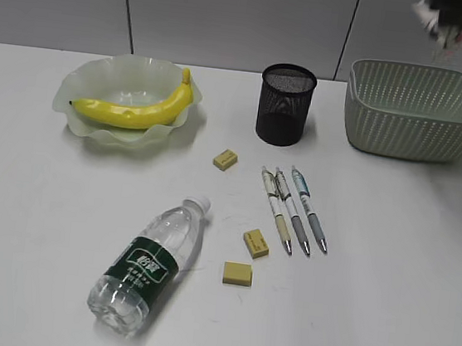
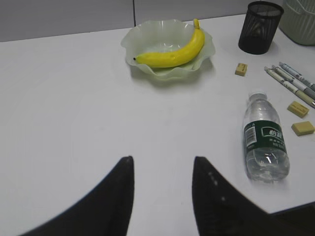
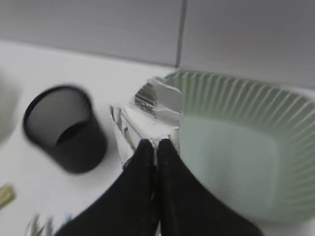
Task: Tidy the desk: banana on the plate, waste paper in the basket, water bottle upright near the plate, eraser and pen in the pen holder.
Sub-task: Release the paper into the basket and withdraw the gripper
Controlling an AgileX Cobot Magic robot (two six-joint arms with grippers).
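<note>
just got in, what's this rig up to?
Desk tidy, partway through. The right tool is shut on the waste paper, holding it up at the rim of the basket, not dropped in yet. The banana already lies on the plate. The left tool hangs open over bare desk, holding nothing. The bottle is lying on its side, and three pens and three erasers are outside the pen holder.

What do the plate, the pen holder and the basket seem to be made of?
Plate: probably thin plastic, glossy; it is translucent pale green with a moulded wavy rim.
Pen holder: likely metal wire mesh, matte black; fine holes let light through its wall.
Basket: probably plastic, dull grey-green; the woven pattern looks moulded, with cut-out handles.
</note>
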